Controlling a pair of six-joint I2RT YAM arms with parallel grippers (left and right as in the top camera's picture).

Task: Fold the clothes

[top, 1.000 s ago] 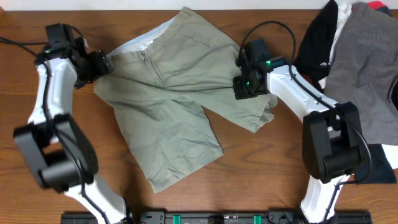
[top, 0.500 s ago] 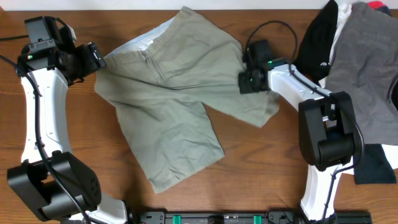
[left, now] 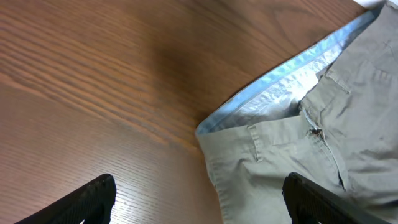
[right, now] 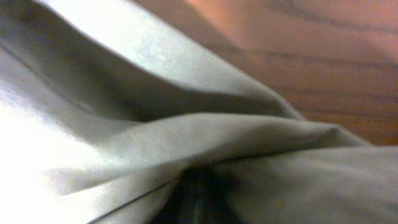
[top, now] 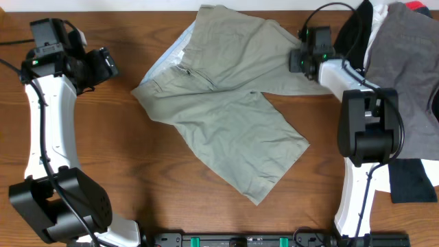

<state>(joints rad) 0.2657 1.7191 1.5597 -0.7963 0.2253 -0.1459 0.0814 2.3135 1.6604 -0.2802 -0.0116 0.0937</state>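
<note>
The khaki shorts (top: 233,103) lie spread across the table's middle, waistband toward the left, zip fly visible. My right gripper (top: 302,60) is shut on the shorts' right leg hem at the back right; in the right wrist view the cloth (right: 186,137) bunches between the jaws. My left gripper (top: 110,65) is open and empty at the far left, just left of the waistband (left: 261,130). Its black fingertips (left: 93,199) frame bare wood and the waistband corner.
A pile of other garments, grey (top: 401,68), black (top: 353,41) and white, sits at the right edge. A dark cloth (top: 411,185) lies lower right. Bare wooden table (top: 103,151) lies left and in front.
My right gripper pulled the leg hem toward the back right, dragging the shorts to the right and turning them. The left gripper has let go of the waistband and stays at the left.
</note>
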